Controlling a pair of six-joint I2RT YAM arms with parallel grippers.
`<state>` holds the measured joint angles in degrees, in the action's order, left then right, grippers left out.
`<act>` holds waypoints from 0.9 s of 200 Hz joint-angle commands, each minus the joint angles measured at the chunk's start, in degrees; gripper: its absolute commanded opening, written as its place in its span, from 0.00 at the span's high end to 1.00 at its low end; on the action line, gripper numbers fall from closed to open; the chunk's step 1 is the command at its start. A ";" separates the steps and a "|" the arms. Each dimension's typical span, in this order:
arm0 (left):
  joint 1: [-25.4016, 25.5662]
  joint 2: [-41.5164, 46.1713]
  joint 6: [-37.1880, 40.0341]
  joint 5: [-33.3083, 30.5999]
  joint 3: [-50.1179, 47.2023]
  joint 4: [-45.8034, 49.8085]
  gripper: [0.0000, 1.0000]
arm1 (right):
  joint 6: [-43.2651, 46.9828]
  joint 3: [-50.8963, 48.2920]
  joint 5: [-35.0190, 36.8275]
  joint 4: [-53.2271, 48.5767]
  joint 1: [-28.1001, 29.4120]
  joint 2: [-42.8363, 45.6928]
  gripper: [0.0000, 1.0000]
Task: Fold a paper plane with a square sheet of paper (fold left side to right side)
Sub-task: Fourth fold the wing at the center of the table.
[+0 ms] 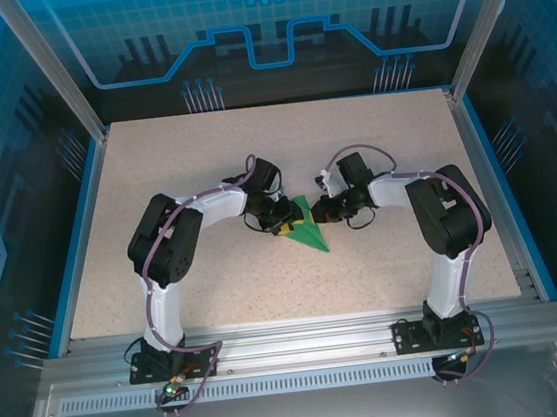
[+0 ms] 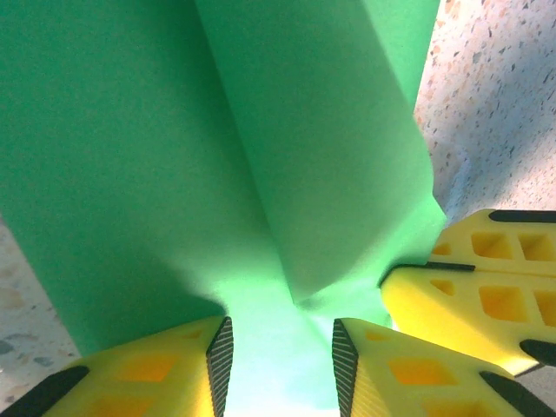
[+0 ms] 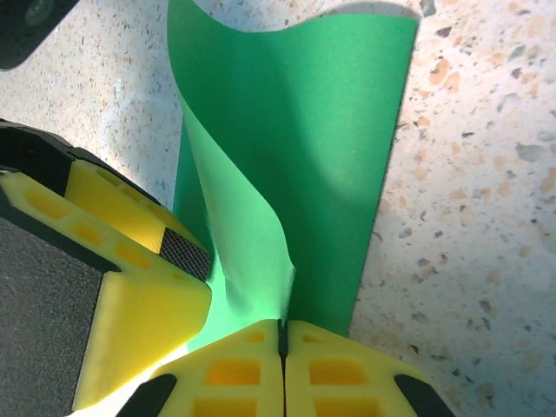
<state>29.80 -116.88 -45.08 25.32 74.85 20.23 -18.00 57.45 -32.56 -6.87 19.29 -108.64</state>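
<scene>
Two arms: left arm (image 1: 167,249) and right arm (image 1: 447,211) bend inward, and their wrists face each other at the middle of the table (image 1: 154,172).
Green paper (image 1: 311,233): lies on the table between the two wrists, partly folded, with a pointed tip aimed toward the near edge and slightly right.
Paper, overhead view: both wrists cover the sides of the upper part, so a piece of its top and the lower pointed part are clear.
Left gripper (image 2: 280,356): jaws part-open, one finger on either side of a strip of the paper, which runs on under the gap.
Left gripper, contact: cannot tell whether the pads press the paper, because the frame cuts off the finger bodies at the bottom.
Right gripper (image 3: 282,339): clenched, the pads meeting on a raised, curled flap of the paper whose lower edge runs into the seam between them.
Flap: stands up off the flat layer; the frame cuts off its top.
Spacing: the grippers are close together, and each one's yellow finger shows at the side of the other's wrist view, just beside the paper.
Creases: the left wrist view is very close and soft. A raised fold runs down the middle, but the number of layers cannot be made out.
Paper outline: cut off by the frame edges in both wrist views.
</scene>
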 commanded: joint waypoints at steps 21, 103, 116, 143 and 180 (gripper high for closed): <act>0.39 -0.72 0.43 -0.02 1.21 1.70 0.60 | 1.23 1.12 -0.99 -1.41 -1.42 -0.92 0.94; 0.42 -0.72 0.43 -0.01 1.19 1.74 0.60 | 1.74 1.00 -0.07 -2.88 -0.40 -2.85 0.94; 0.48 -0.65 0.52 0.05 1.36 1.78 0.60 | 1.73 0.97 0.41 -3.53 -0.31 -3.12 0.94; 0.42 0.06 0.93 0.05 2.16 2.41 0.60 | 1.91 0.59 1.14 -4.13 0.20 -3.21 0.94; 0.39 1.67 1.35 0.58 4.87 3.91 0.60 | 1.74 0.46 2.04 -4.39 0.67 -3.61 0.93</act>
<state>29.80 -116.90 -44.91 25.32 76.75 21.54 -16.93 58.13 -32.03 -8.12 19.25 -110.39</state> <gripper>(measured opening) 0.399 0.066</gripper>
